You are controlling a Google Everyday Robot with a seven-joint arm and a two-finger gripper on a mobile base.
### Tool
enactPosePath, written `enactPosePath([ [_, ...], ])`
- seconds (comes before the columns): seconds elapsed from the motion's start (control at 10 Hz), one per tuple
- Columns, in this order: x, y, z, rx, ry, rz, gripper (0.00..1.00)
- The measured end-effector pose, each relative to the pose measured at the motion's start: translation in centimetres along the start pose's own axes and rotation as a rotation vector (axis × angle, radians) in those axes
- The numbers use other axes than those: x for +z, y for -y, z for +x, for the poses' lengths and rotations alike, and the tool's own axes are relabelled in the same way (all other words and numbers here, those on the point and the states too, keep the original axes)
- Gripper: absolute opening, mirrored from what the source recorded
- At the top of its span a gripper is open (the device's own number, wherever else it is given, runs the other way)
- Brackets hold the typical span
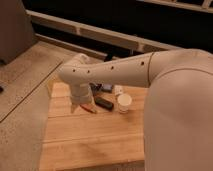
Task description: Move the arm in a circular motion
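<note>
The arm point(125, 70) is large and cream, made of thick smooth segments with small dark holes. It reaches from the right edge across to the left over a wooden table point(90, 142). At a rounded joint point(75, 70) it bends downward. The gripper point(78, 106) hangs at its lower end, well above the table's back left part, beside a small red-orange item point(90, 108). The wrist hides most of the gripper.
A white cup point(124, 102), a dark flat block point(104, 103), a smaller white item point(118, 90) and a dark item point(106, 88) stand at the table's back. A speckled surface point(22, 95) lies left. A pale rail point(90, 31) crosses the dark background.
</note>
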Motion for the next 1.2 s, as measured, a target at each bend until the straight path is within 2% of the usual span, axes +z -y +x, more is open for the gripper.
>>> enactPosePath([
  [0.5, -0.3, 0.3, -0.5, 0.005, 0.008, 0.006, 0.65],
  [0.6, -1.0, 2.1, -2.2, 0.021, 0.038, 0.029, 0.65],
  [0.7, -2.8, 5.6, -5.4, 0.052, 0.092, 0.079, 0.65],
  [0.9, -6.4, 12.5, -10.2, 0.108, 0.172, 0.182, 0.65],
  [1.1, -8.9, 16.9, -14.3, 0.107, 0.231, 0.233, 0.65],
  [1.2, -9.5, 18.0, -15.9, 0.082, 0.248, 0.24, 0.65],
])
